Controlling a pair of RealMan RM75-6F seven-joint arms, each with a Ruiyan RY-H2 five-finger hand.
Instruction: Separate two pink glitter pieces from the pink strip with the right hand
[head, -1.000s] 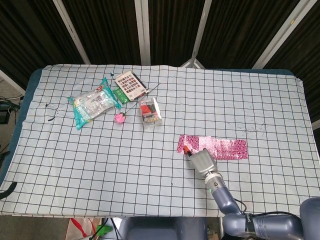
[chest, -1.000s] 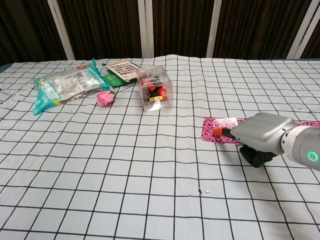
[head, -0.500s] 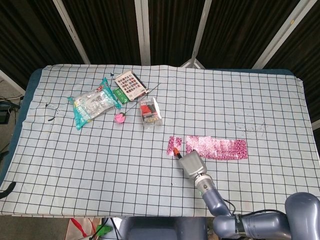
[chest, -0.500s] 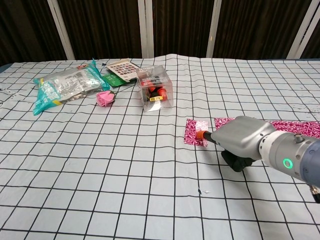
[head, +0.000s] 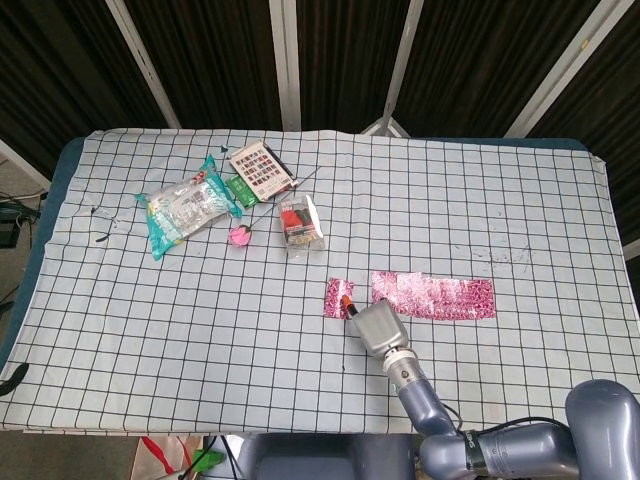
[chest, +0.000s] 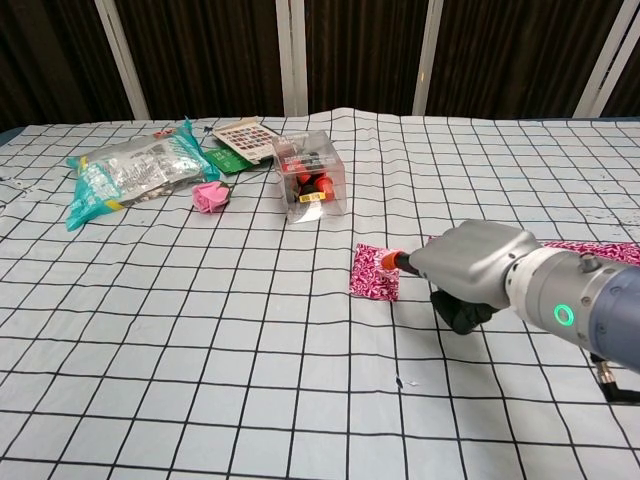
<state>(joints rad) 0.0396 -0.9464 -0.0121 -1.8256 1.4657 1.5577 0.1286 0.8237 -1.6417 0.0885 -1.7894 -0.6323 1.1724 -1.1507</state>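
Now my right hand (chest: 468, 275) presses an orange fingertip on one pink glitter piece (chest: 374, 272), apart from the pink strip (head: 434, 296). It grips nothing. Red things sit inside the clear box (chest: 312, 186).

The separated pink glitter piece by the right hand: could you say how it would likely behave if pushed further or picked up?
The pink glitter piece lies flat on the checked cloth, so it is probably thin, light and floppy. With the right hand touching its edge by one fingertip, it probably slides easily. Lifting such a flat sheet may be awkward.
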